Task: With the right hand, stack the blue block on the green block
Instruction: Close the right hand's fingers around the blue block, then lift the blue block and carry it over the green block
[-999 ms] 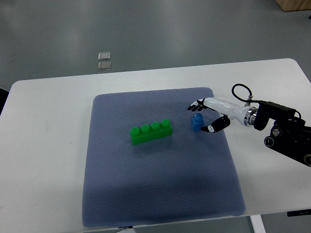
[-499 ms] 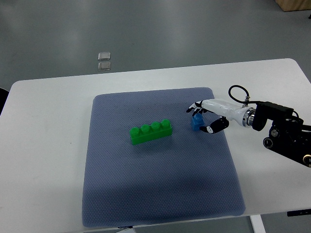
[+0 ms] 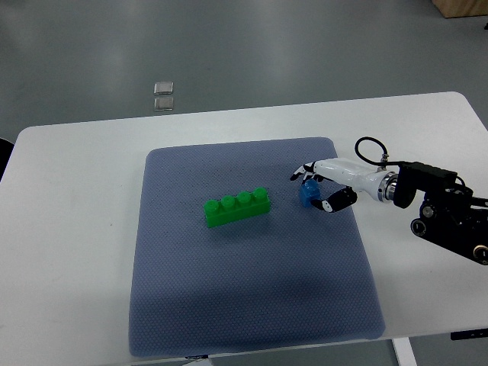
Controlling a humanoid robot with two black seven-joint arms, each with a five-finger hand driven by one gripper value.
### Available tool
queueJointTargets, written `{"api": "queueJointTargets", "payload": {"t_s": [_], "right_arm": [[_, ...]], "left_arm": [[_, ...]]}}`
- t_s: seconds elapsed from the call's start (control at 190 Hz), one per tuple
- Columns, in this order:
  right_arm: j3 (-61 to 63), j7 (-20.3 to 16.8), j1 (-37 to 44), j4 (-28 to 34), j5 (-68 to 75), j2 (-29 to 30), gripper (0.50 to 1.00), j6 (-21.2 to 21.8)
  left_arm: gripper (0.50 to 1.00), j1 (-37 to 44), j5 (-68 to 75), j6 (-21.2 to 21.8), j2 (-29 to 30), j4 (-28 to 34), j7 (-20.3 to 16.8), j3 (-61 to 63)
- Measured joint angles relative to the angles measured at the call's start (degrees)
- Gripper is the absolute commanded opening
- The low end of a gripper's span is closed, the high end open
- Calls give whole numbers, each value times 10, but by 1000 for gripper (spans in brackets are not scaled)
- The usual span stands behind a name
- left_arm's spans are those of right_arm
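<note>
Top view looked steeply down on a white table [image 3: 76,198] with a blue-grey mat [image 3: 244,305] spread over its middle. Green block [image 3: 237,207], a long four-stud brick, lay flat on the mat a bit left of centre, slightly angled with its right end farther from the robot. Blue block [image 3: 308,192], small single piece, sat on the mat to the right of the green one, clearly apart from it, not stacked.

Right hand [image 3: 324,187] came in from the picture's right edge on a white forearm with a black wrist unit and a looped cable. Its fingers [image 3: 303,171] were curved over the far side of the blue block, dark tips reaching just past it toward the left. Thumb [image 3: 335,202] was on the near-right side, tip just beside the block. Hand bracketed the block from two sides; whether the tips actually touched or squeezed it could not be told at this size. Block appeared to rest on the mat, not lifted.

Left arm did not show anywhere.

Two small grey square plates [image 3: 163,95] lay on the grey floor [image 3: 305,46] beyond the table's far edge, one just behind the other. A tan wooden corner [image 3: 461,8] showed at the top right.
</note>
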Motion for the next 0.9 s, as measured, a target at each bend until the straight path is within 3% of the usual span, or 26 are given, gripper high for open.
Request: {"api": "queueJointTargets", "payload": {"t_s": [0.3,0.673,0.899], "right_arm": [[-2,0,0,0,-2,0,586,0],[-1,3,12,2,-4,-5,574,-3],[1,5,46,37,2,-7,549,-4]], "left_arm": [[1000,0,0,0,0,0,0,0],[1000,0,0,0,0,0,0,0],[1000,0,0,0,0,0,0,0]]}}
